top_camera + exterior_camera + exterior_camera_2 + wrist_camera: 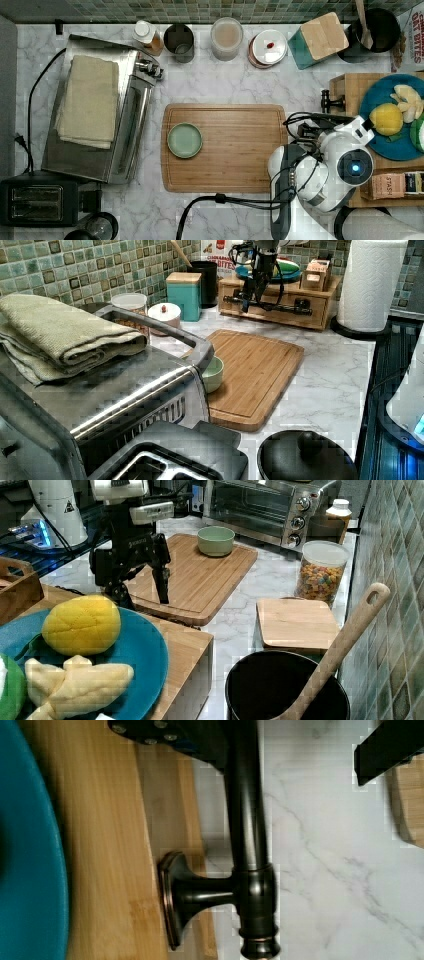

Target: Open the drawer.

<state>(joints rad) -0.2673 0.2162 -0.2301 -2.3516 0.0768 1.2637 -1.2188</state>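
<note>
The drawer [280, 302] sits at the back of the marble tabletop [330, 375], just beyond the far end of the cutting board [252, 372] in the left view, with a white paper towel roll [370, 282] standing just beside it. Its front looks flush with the wooden box around it, and a teal plate [145, 655] with a yellow lemon [82, 624] rests on top of that box. The long black handle [247, 820] runs along the drawer front, held off the wood by a flared post [190, 895]. The pincer [248, 290] hangs slightly tilted at the handle, near its end on the left view's left. In the wrist view its fingers [385, 747] stand spread, one on each side of the bar, so it is released and not yet closed on the handle. On the cutting board, well apart from the drawer, stands a small green bowl [184, 140].
</note>
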